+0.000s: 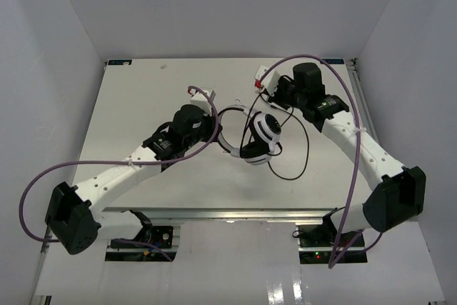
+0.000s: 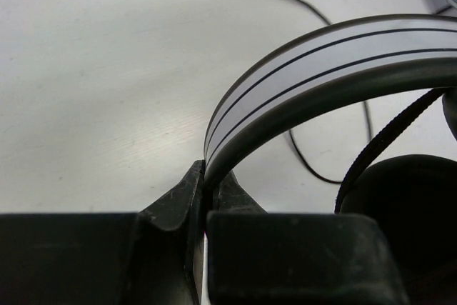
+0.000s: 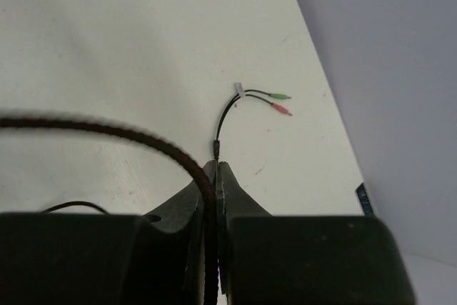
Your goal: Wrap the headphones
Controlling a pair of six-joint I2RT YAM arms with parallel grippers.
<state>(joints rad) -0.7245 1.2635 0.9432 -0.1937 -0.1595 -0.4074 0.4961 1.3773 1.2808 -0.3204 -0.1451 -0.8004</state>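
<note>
Headphones (image 1: 258, 137): held up over the middle of the table (image 1: 143, 98), between the two grippers, with the white band to the left and the cups to the right.
Headband (image 2: 321, 55): a stiff, springy arc of smooth plastic; likely slippery on its flat faces, so an edge-on pinch, as here, looks the surest hold.
Ear cups (image 1: 268, 129): round and padded, soft at the cushion; the heaviest part by my guess, and they will swing as the band is moved.
Cable (image 1: 305, 153): thin, limp and light; it loops loosely over the table to the right of the cups. It is best taken close to its free end and led round under light tension, since a hard pull could strain the joints.
Plugs (image 3: 280, 102): one green and one red on a short split, resting on the table beyond the right fingertips, near the table's far edge.
Left gripper (image 2: 206, 185): fingers together, clamped on the middle of the headband.
Left arm: stretched from the lower left up toward the centre, with the wrist well above the table.
Right gripper (image 3: 216, 175): fingers together, pinching the cable well short of the plugs.
Right arm: bent from the lower right up to the upper right, its wrist turned toward the far edge.
</note>
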